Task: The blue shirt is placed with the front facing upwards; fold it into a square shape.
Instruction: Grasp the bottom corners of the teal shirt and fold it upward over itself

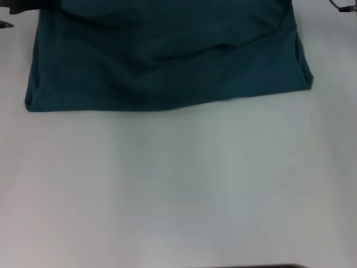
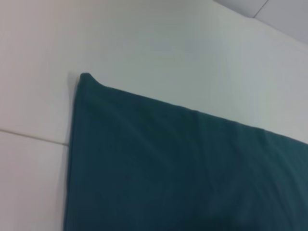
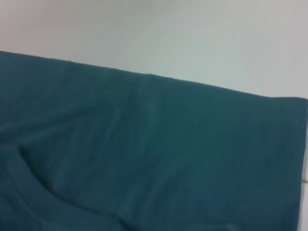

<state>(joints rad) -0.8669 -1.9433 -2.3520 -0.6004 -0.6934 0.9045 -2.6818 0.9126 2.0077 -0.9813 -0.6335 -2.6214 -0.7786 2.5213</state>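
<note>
Head view: the blue shirt (image 1: pixel 167 61) lies on the far half of the white table (image 1: pixel 178 184), its near edge a fairly straight line from the left corner to the right corner, the rest running out past the far edge of the picture. Cloth is plain teal here; no lettering, collar or label visible, so the part in view is either the lower body or an already doubled layer — cannot tell which. Long soft creases cross the right half. Only dark slivers show at the far left and far right corners of the view, likely parts of the arms; neither gripper's fingers appear in any view, so spread or closed cannot be told for left or right. The left wrist view looks down on one shirt corner (image 2: pixel 86 79), slightly curled up off the table; the right wrist view shows a straight edge and a curved ridge in the fabric (image 3: pixel 33 168). Judgement: for the coming fold, grasp both corners evenly, lift together, and smooth the creases first so edges line up square. Table surface is matte, pale, with a thin seam (image 2: pixel 29 135); a bit of the floor shows past its edge.
</note>
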